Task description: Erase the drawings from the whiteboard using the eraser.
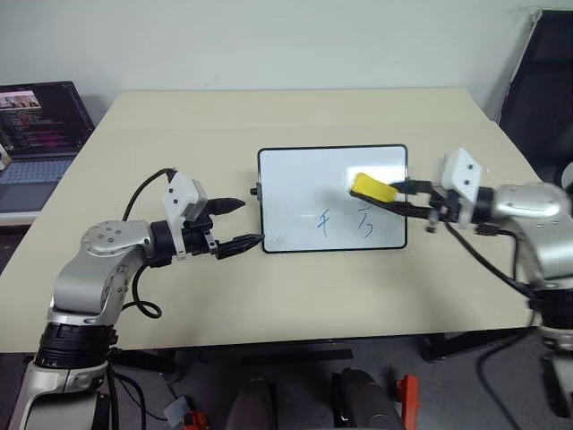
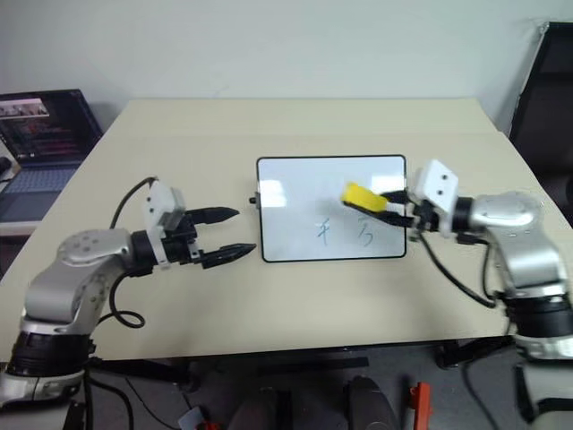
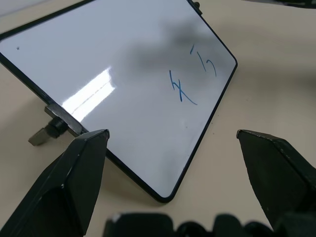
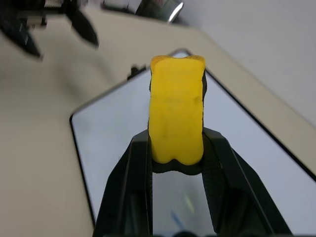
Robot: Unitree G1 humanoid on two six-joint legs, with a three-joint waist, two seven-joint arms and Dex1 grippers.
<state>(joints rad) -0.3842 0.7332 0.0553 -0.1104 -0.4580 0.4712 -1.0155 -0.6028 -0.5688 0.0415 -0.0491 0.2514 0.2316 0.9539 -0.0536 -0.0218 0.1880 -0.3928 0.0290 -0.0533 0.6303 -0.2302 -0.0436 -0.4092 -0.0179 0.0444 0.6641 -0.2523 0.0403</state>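
a: whiteboard (image 1: pixel 304 188) lies flat near the middle of the beige table (image 1: pixel 269 116). two blue drawings (image 1: pixel 345 222) show on it, toward its 5 o'clock corner; the rest of the surface looks clean apart from glare. i cannot make out a third mark.

b: eraser?

a: yellow eraser (image 1: pixel 373 189) is up over the board, about 1 o'clock from the marks, pinched between the fingers of the right gripper (image 1: pixel 400 197). right wrist view shows the block squeezed across its sides, dark face away from the camera. whether it touches the board i cannot tell.

b: why held level like that?

a: judgement: the arm reaches in from the board's 3 o'clock side, so a near-level grip lets it sweep the eraser over the marks below it.

b: left side?

a: left gripper (image 1: pixel 235 224) has its fingers spread, holding nothing, tips at the board's 9 o'clock edge; the lower finger (image 1: pixel 243 243) is up by the frame near the 7 o'clock corner. it hovers idle above the table, not bracing the board. laptop (image 1: pixel 36 134) at the table's 10 o'clock, uninvolved.
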